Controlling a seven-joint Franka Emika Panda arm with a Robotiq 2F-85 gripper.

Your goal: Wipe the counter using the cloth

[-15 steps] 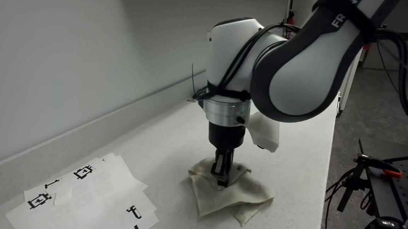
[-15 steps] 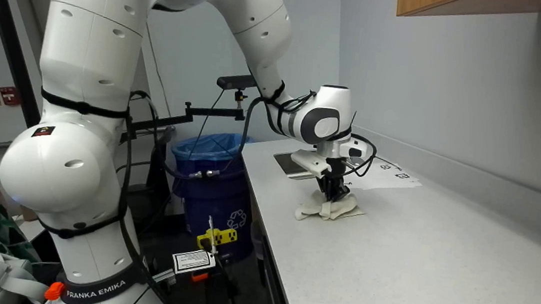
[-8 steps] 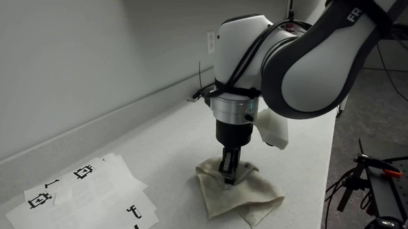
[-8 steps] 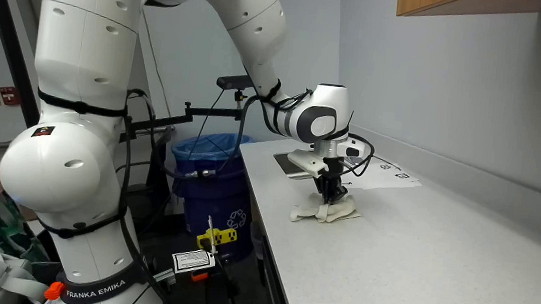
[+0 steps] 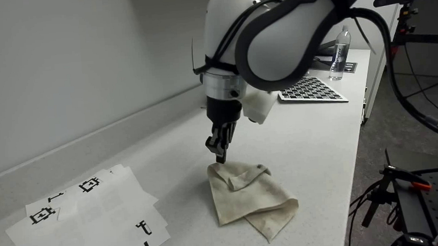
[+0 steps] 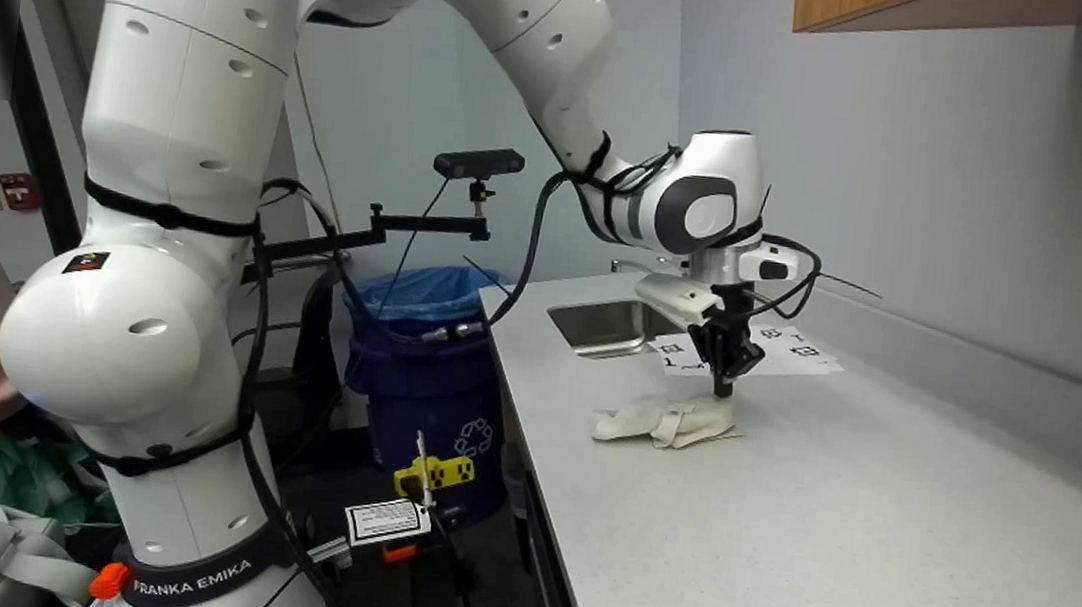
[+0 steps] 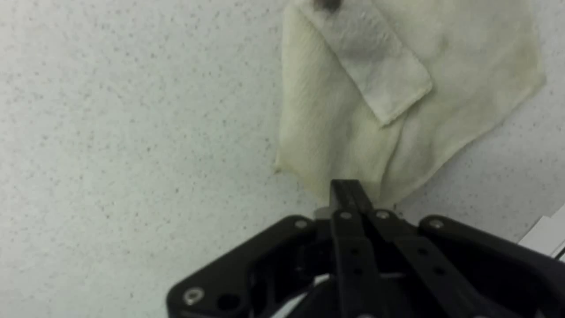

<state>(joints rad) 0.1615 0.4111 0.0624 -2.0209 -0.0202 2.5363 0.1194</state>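
Note:
A cream, stained cloth point(image 5: 254, 204) lies loosely folded on the pale speckled counter point(image 5: 187, 227), and it also shows in the other views point(image 6: 654, 424) point(image 7: 468, 79). A narrow strip of it is folded over on top. My black gripper point(image 5: 221, 160) points down at the cloth's edge on the wall side, also seen in an exterior view point(image 6: 723, 391). In the wrist view the fingertips point(image 7: 348, 183) are together with no cloth visible between them, overlapping the cloth's edge. Whether the tips touch the cloth I cannot tell.
White papers with black marks point(image 5: 95, 218) lie beside the cloth. A sink point(image 6: 604, 328) is set in the counter's far end. A checkered panel point(image 5: 312, 90) and a water bottle point(image 5: 339, 54) stand further along. A wall with a low backsplash point(image 5: 91, 142) borders the counter.
The gripper was down in the middle of the cloth and moved slightly with it. Now it is higher and has shifted to the wall-side edge. The cloth is still in about the same place.

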